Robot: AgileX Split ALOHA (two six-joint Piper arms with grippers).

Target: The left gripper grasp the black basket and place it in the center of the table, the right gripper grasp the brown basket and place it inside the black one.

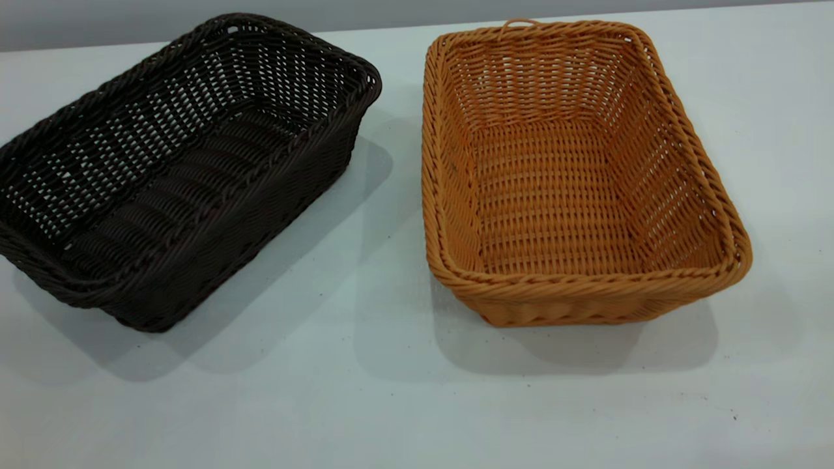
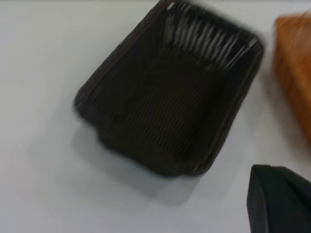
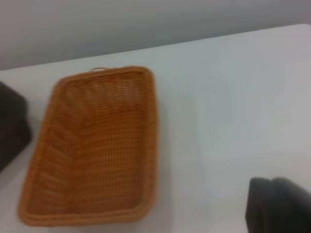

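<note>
1. Exterior view: the black basket [image 1: 176,169], a rectangular, very dark open-weave wicker basket with braided rim, stands on the smooth white-grey table [image 1: 365,391]. The brown basket [image 1: 567,176], orange-tan wicker with flared sides and a small loop, stands just beside it, apart.
2. Left wrist view: the left gripper [image 2: 279,199] shows only a black corner near the black basket [image 2: 170,92]; its opening I cannot tell.
3. Right wrist view: the right gripper [image 3: 277,204] is a dark edge, away from the brown basket [image 3: 95,145]; its opening I cannot tell.

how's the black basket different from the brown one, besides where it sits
The black basket is very dark brown-black and lies turned at an angle; the brown basket is orange-tan, sits squarer to the exterior view and shows a small loop at its far end. Both are empty rectangular wicker baskets with braided rims, standing apart.
</note>
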